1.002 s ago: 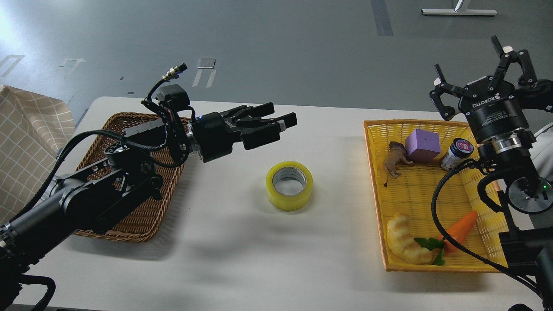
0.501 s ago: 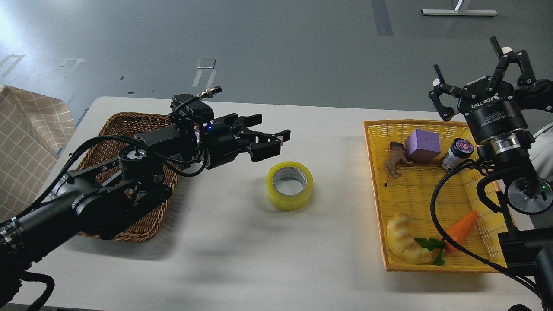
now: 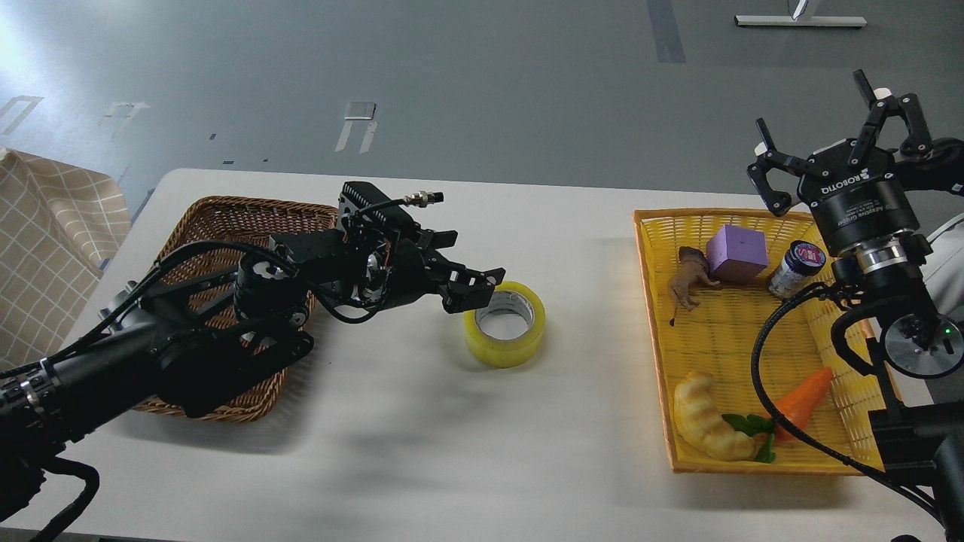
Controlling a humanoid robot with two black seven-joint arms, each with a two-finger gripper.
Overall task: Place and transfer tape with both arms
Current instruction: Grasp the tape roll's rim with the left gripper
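The yellow tape roll (image 3: 506,333) lies flat on the white table (image 3: 422,436), near its middle, grey-white core facing up. My left gripper (image 3: 471,284) is open and empty, low over the table, with its fingertips at the roll's upper left edge and partly covering it. My right gripper (image 3: 836,143) is open and empty, held high with its fingers pointing up, above the far right corner of the yellow basket (image 3: 659,376).
A brown wicker basket (image 3: 226,218) lies at the left under my left arm. The yellow basket holds a purple block (image 3: 736,253), a toy animal (image 3: 689,278), a small jar (image 3: 797,266), a croissant toy (image 3: 706,418) and a carrot (image 3: 802,397). A checked cloth (image 3: 45,241) hangs at far left.
My left gripper has come almost straight down, from well above the tape to its upper left edge. The right arm has barely moved. The tape has not moved.
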